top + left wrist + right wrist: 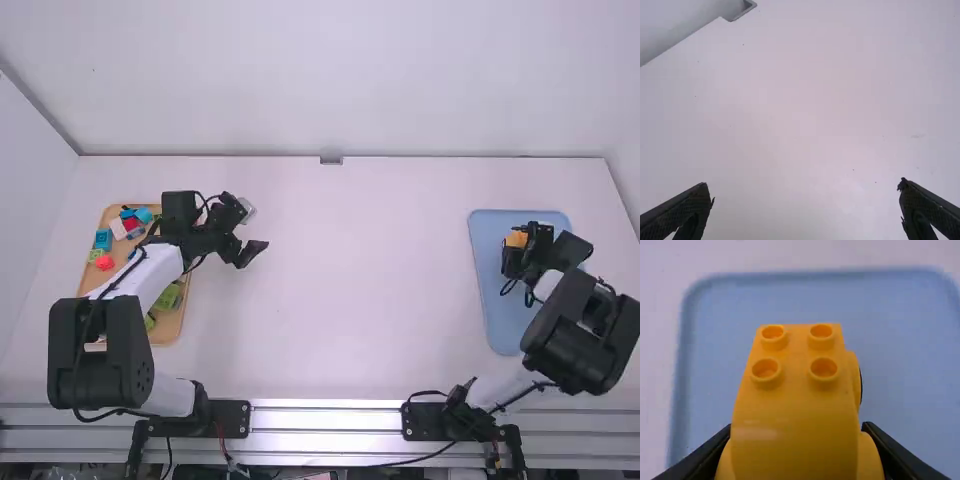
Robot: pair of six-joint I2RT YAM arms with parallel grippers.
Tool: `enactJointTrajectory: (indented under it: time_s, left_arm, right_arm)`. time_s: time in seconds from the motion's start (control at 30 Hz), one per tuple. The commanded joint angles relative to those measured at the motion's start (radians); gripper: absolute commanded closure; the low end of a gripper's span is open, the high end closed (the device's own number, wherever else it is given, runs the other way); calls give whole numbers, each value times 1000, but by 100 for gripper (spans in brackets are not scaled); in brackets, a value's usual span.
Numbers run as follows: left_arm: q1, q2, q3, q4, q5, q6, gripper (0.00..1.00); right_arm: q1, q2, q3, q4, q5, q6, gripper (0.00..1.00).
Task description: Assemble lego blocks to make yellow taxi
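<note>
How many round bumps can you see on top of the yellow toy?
4. On the yellow toy, one bump and its neighbour sit farthest from the right fingers; another bump and its neighbour sit closer. More may be hidden.

Left arm (148, 277): elbow bent out to the left of its base, white forearm slanting away from the camera and inward to a black wrist. Left gripper (250, 249) is open, its two fingers (679, 215) standing wide apart at opposite sides of the left wrist view, nothing between them. Right arm (580, 340): leans out to the right of its base, then folds back inward at the black joints. Right gripper (515, 250) is closed on its load, fingers (707, 456) pressed against either side.
</note>
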Motion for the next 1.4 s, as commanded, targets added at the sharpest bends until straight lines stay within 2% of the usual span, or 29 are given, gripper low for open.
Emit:
enactJointTrajectory:
  time_s: [0.0,0.1,0.13,0.17,0.2,0.47,0.57,0.73,0.93,1.1,1.23,1.37]
  left_arm:
    - [-8,-11,-15,6,-40,-63,1]
    - [-8,-11,-15,8,-119,-117,1]
    - [-8,-11,-15,14,-173,-175,1]
    - [-8,-12,-15,23,-219,-229,1]
    - [-8,-12,-15,31,-258,-279,1]
    - [-39,-93,-12,28,-471,-481,1]
    - [-87,-199,-12,-8,-612,-511,1]
    - [-182,-365,-12,-65,-755,-507,1]
    - [-248,-557,-13,-114,-781,-509,1]
    - [-254,-673,-13,-166,-781,-510,1]
    - [-221,-720,-46,-142,-748,-536,4]
    - [-174,-767,-93,-95,-701,-583,9]
  right_arm:
    - [-9,59,99,-30,-13,33,36]
    - [-10,85,158,-119,12,33,26]
    - [-10,83,184,-170,43,33,20]
    - [-8,82,204,-201,66,33,5]
    - [-5,79,224,-231,91,34,1]
    - [93,-80,263,-429,216,34,2]
    - [170,-185,263,-510,233,34,2]
    - [294,-319,263,-592,234,34,2]
    - [446,-486,263,-677,234,33,2]
    - [550,-602,263,-714,234,32,2]
    - [599,-654,231,-688,266,61,5]
    - [599,-698,186,-644,278,105,9]
